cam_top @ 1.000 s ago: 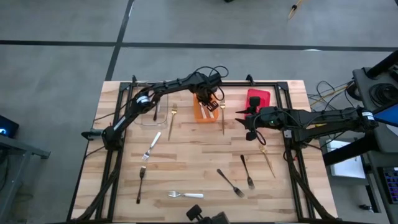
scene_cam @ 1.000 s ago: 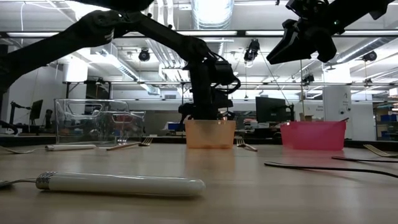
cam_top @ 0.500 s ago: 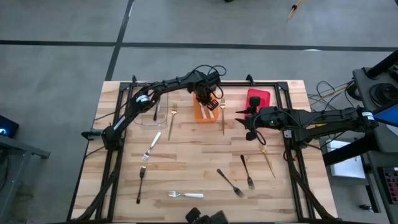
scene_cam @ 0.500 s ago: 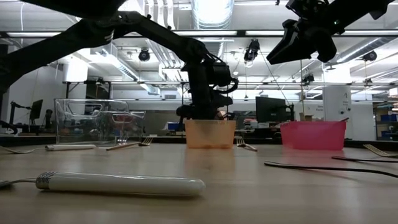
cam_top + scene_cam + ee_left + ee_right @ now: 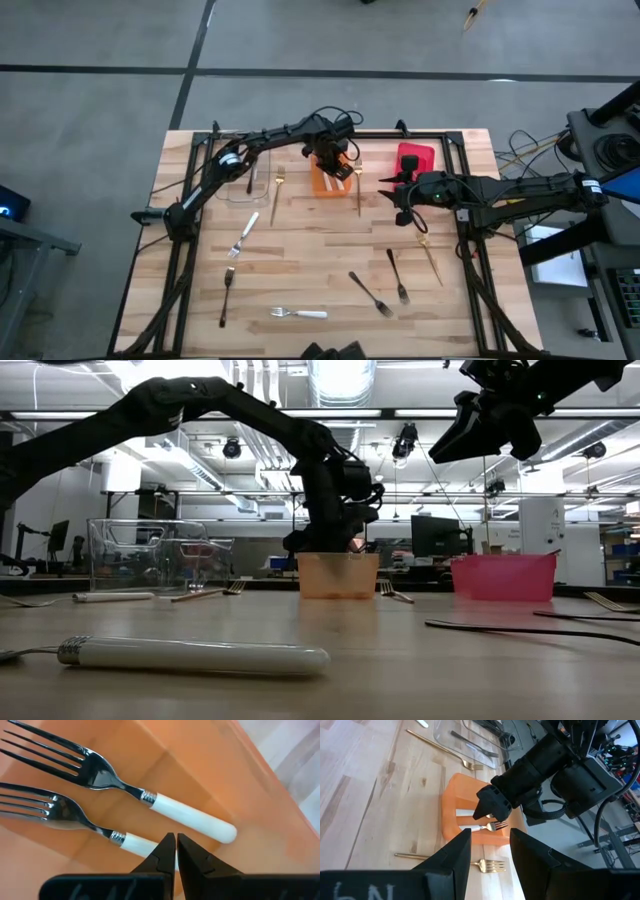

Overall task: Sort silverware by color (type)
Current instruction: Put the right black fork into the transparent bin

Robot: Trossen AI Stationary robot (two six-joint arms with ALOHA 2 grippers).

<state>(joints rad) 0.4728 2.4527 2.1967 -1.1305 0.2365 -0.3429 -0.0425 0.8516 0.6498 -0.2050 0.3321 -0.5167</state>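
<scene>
Left tool (image 5: 333,158) hangs over the orange bin (image 5: 322,180) at the far middle of the worktop (image 5: 300,250), fingers pressed together and gripping nothing. Directly under it, in the left wrist view, two white-handled forks (image 5: 150,800) lie side by side on the bin floor, tines pointing the same way; the closed fingertips (image 5: 175,850) sit just above the nearer handle, contact cannot be told. In the low view the same tool (image 5: 335,525) is just over the bin's rim (image 5: 338,575).

Right tool (image 5: 390,190) hovers above the worktop, just to the right of the orange bin and in front of the red bin (image 5: 416,158); fingers part open with a clear gap, nothing between them. In the low view it (image 5: 470,425) is high off the surface. Its wrist view looks past its own fingers (image 5: 452,855) at the orange bin and the left tool.

Forks relative to the tools:
- gold fork (image 5: 358,188) just between orange bin and right tool
- second gold fork (image 5: 277,192) left of the orange bin, beside the clear bin (image 5: 243,180)
- third gold fork (image 5: 430,255) near side of the right tool
- two dark forks (image 5: 385,283) well nearer the front edge, below the right tool
- dark fork (image 5: 227,295) front left
- white-handled fork (image 5: 243,234) left of centre
- another white-handled fork (image 5: 300,313) by the front edge, close in the low view
</scene>
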